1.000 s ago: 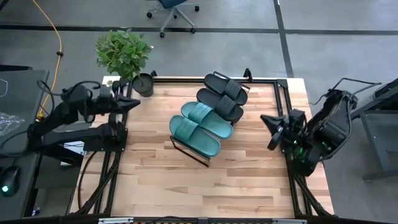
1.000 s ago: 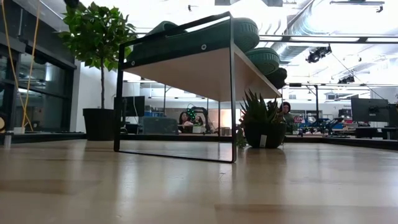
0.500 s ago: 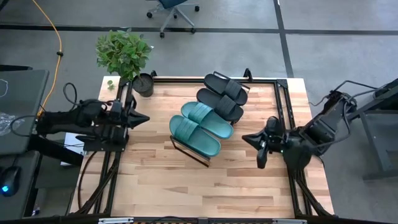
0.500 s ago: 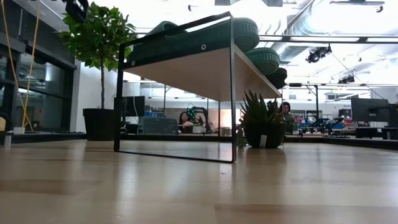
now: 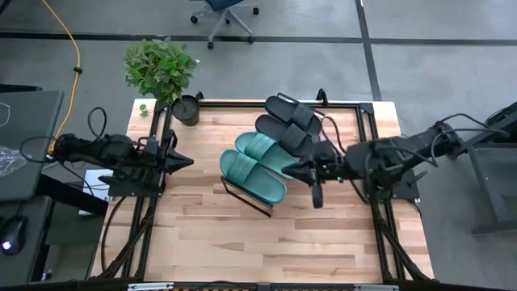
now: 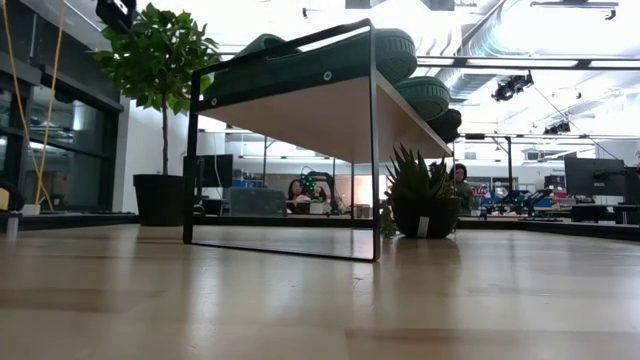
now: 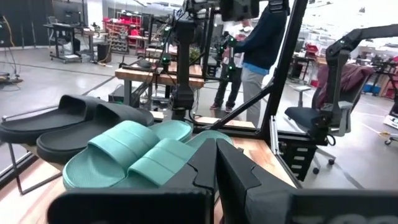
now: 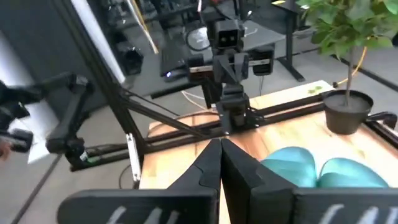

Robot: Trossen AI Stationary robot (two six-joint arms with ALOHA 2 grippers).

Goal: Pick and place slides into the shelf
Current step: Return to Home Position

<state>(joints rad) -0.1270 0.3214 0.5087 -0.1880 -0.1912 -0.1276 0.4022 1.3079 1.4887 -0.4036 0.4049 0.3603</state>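
Observation:
The shelf (image 5: 242, 196) stands mid-table, its slanted board (image 6: 330, 115) on a thin dark frame. Four slides lie side by side on the board on their soles: two black ones (image 5: 292, 115) (image 5: 284, 136) at the far end and two teal ones (image 5: 268, 155) (image 5: 252, 176) nearer. The teal slides (image 7: 124, 152) and the black slides (image 7: 68, 118) also show in the left wrist view. My left gripper (image 5: 191, 162) is shut, level, at the table's left edge, pointing at the shelf. My right gripper (image 5: 292, 170) is shut and hovers over the shelf's right side, above the teal slides (image 8: 292, 165).
A potted plant (image 5: 186, 109) stands at the table's far left corner. Bare wooden tabletop (image 5: 266, 242) lies between the shelf and the near edge. Dark frame bars (image 5: 367, 129) run along the table's sides. People show in the room beyond the table (image 6: 297, 190).
My right gripper has swung from the table's right edge toward the left and now hovers over the shelf's right side; it has turned about as it went and stayed shut. My left gripper has swung toward the near edge and sunk a little, shut. The slides have not moved.

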